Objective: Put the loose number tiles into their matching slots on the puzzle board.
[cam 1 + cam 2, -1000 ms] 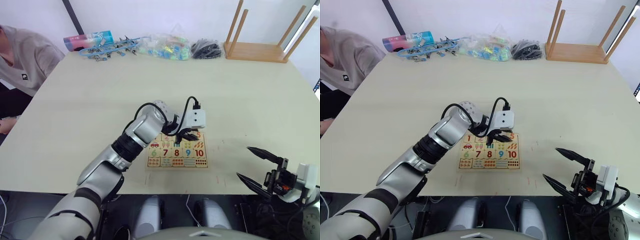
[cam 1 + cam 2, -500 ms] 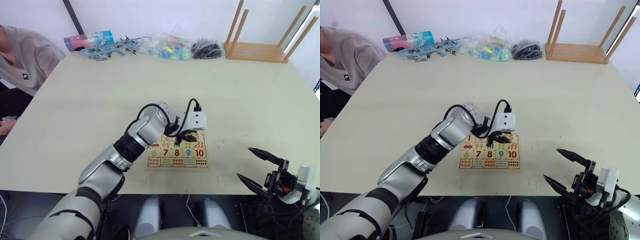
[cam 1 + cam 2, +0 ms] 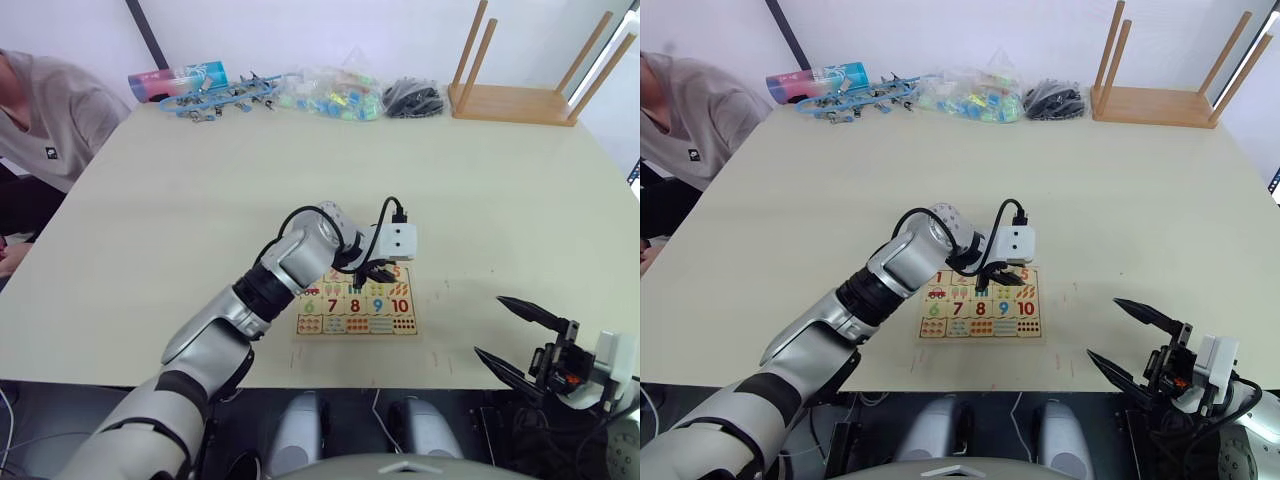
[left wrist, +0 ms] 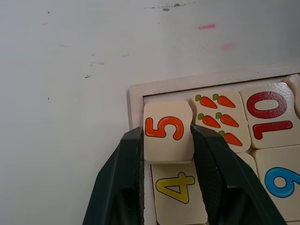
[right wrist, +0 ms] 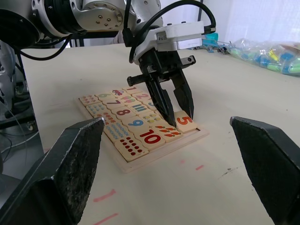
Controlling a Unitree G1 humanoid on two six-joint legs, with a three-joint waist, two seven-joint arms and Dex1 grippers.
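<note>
The puzzle board (image 3: 357, 331) lies near the table's front edge, with tiles 6 to 10 (image 3: 354, 306) seated in a row. My left gripper (image 3: 372, 275) reaches down over the board's far right corner. It is shut on the number 5 tile (image 4: 165, 129), one finger on each side. This tile sits slightly skewed over the corner slot, beside the seated 4 tile (image 4: 177, 187) and the carrot picture (image 4: 214, 117). The right wrist view shows those fingers (image 5: 164, 105) straddling the 5 tile (image 5: 185, 121). My right gripper (image 3: 489, 325) hangs open off the table's front right edge, holding nothing.
An upturned wooden stool (image 3: 520, 100) stands at the far right. Bags of coloured pieces (image 3: 330, 95), black cables (image 3: 412, 98) and blue clips (image 3: 215, 95) line the far edge. A person (image 3: 45, 110) sits at the table's left side.
My left gripper has stayed over the board's far right corner with the 5 tile. The right gripper has stayed put.
</note>
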